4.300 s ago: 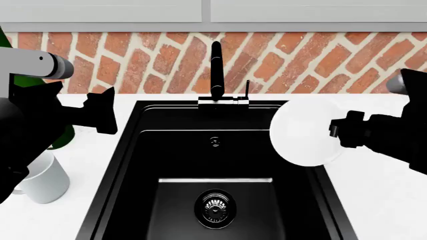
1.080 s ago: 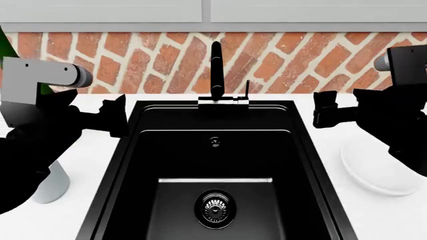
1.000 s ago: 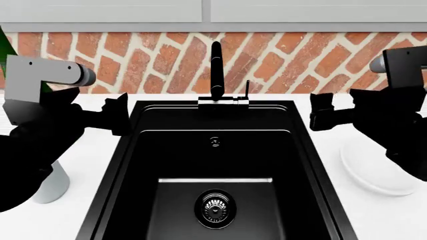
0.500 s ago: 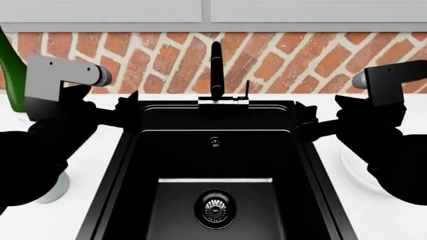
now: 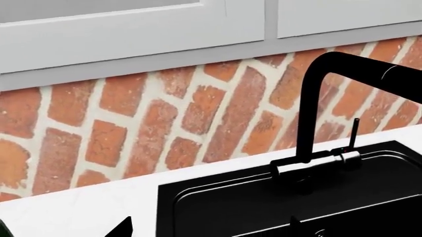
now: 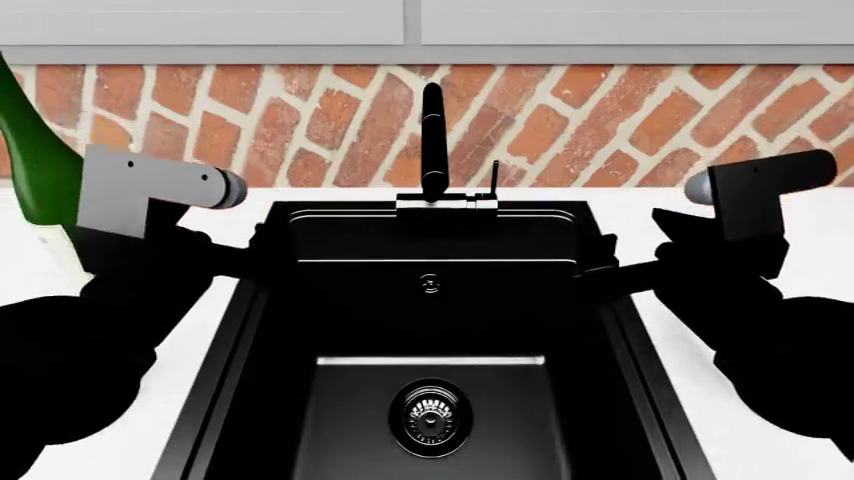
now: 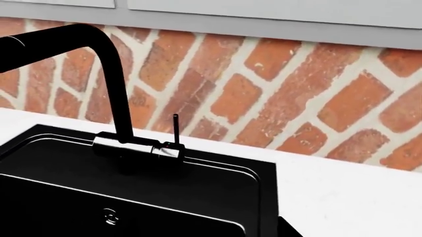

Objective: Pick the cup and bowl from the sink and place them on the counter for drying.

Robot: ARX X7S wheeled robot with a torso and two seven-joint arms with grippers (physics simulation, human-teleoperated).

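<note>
Looking down from the head view, much is masked by the robot's own dark arms: neither the cup nor the bowl can be seen in any current view, so I cannot say where either sits. The sink [image 6: 430,330] holds only its round metal drain [image 6: 430,416], below a stepped ledge. The left arm's black bulk covers the counter [image 6: 227,330] on the left of the basin, and the right arm covers it on the right, leaving thin white strips. A green bottle [image 6: 38,165] stands at the far left, cut off by the frame edge and partly behind the left arm's grey link. The left gripper [image 6: 262,258] reaches inward to the sink's left rim and the right gripper [image 6: 597,268] to the right rim, but both are black against the black basin, so I cannot tell how their jaws stand. Both forearms lie roughly level, pointing toward each other across the basin, grey links raised above them. The left wrist view shows only dark finger tips at its lower edge, with the faucet [image 5: 316,113], brick wall [image 5: 132,128] and the sink's back corner beyond; the right wrist view shows the same faucet and its thin lever [image 7: 175,129] from the other side.
</note>
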